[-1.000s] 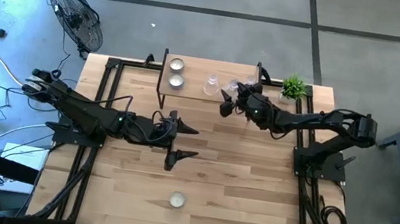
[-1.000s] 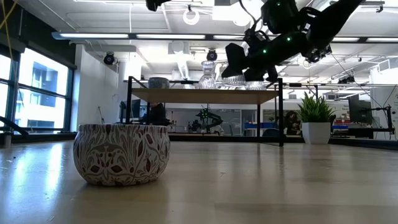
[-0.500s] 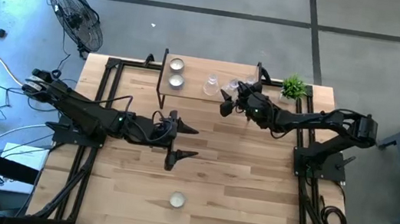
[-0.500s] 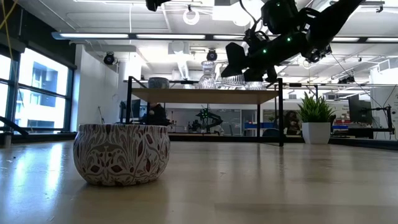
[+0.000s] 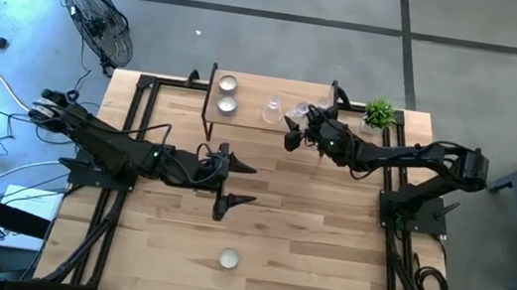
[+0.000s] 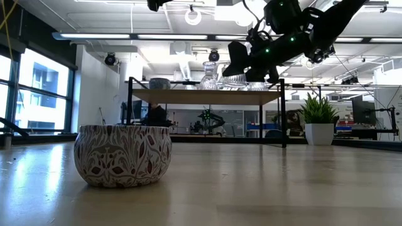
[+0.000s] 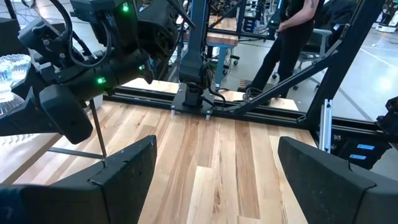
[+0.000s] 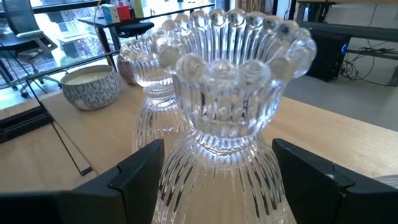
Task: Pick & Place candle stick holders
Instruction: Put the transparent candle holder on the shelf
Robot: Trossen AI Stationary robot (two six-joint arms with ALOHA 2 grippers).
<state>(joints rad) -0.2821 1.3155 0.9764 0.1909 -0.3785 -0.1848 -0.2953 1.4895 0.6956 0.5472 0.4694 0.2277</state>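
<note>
Both right gripper [image 8: 214, 180] fingers flank glass holder [image 8: 227, 124].

We see two short round tealight cups with white centres [image 5: 227, 94] near the left end of a raised wooden shelf [image 5: 249, 100], one behind the other. Clear ribbed glass stemmed holders [image 5: 272, 110] with beaded rims stand upright mid-shelf; the right wrist view shows two close together [image 8: 224, 118]. A patterned tealight cup [image 5: 229, 258] sits alone near the table's front edge [image 6: 123, 154]
</note>
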